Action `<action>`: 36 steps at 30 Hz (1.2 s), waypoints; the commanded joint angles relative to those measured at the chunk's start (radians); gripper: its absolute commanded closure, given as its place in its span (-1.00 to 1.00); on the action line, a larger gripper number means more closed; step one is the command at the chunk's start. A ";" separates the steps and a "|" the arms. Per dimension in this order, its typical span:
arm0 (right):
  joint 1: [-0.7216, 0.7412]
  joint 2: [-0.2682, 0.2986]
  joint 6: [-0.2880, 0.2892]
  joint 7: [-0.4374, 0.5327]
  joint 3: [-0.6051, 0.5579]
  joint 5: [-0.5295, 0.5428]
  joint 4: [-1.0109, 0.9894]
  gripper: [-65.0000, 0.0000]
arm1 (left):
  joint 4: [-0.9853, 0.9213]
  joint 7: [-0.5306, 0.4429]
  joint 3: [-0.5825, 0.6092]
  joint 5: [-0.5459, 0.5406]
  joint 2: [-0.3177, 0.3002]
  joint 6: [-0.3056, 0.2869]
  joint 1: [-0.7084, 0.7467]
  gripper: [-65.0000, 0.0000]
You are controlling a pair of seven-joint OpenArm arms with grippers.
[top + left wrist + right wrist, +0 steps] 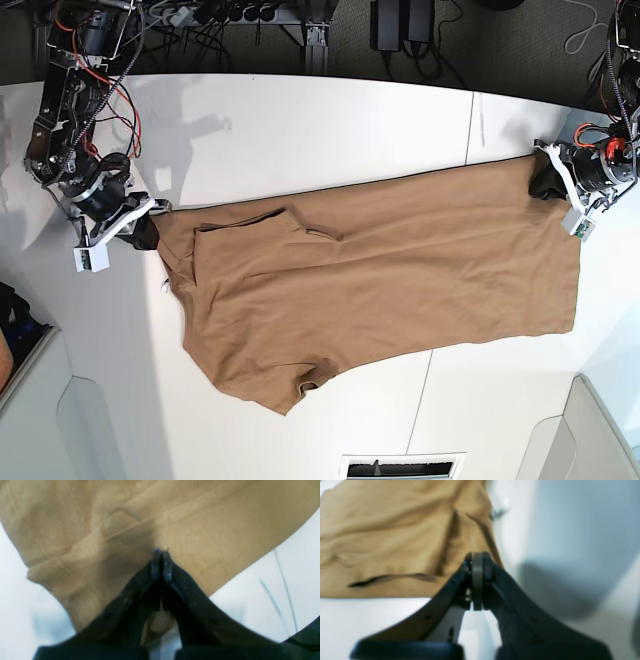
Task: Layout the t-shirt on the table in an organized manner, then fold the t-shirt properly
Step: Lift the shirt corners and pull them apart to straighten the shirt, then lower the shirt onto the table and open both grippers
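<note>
T-shirt [380,270]: tan, spread across white worktop [300,130], one sleeve folded inward. Left end effector [161,563]: clenched on shirt's edge. Right end effector [477,580]: clenched on opposite edge. Advice: pull apart evenly, low, keeping cloth taut and flat. Obscured: pinched cloth between jaws, white tag, wrist views blurred.

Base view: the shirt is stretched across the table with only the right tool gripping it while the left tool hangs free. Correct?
Not quite: both tools grip it. The left tool is shut on the shirt's edge, as the left wrist view shows. The right tool holds the opposite end, and the shirt is stretched across the table.
</note>
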 commanded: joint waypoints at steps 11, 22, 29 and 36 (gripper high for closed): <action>-0.039 0.011 0.006 -0.040 0.004 0.016 -0.034 1.00 | -0.006 -0.014 -0.007 0.000 -0.021 -0.008 -0.010 1.00; -0.284 0.020 0.006 -0.051 0.014 0.016 0.175 1.00 | 0.062 0.005 -0.007 -0.027 -0.037 -0.008 0.063 1.00; -0.444 0.046 0.006 -0.054 0.029 0.062 0.306 1.00 | 0.178 0.004 -0.017 -0.037 -0.046 -0.008 0.190 1.00; -0.508 0.050 0.007 -0.053 0.051 0.076 0.362 1.00 | 0.185 -0.018 -0.036 -0.053 -0.046 -0.008 0.220 1.00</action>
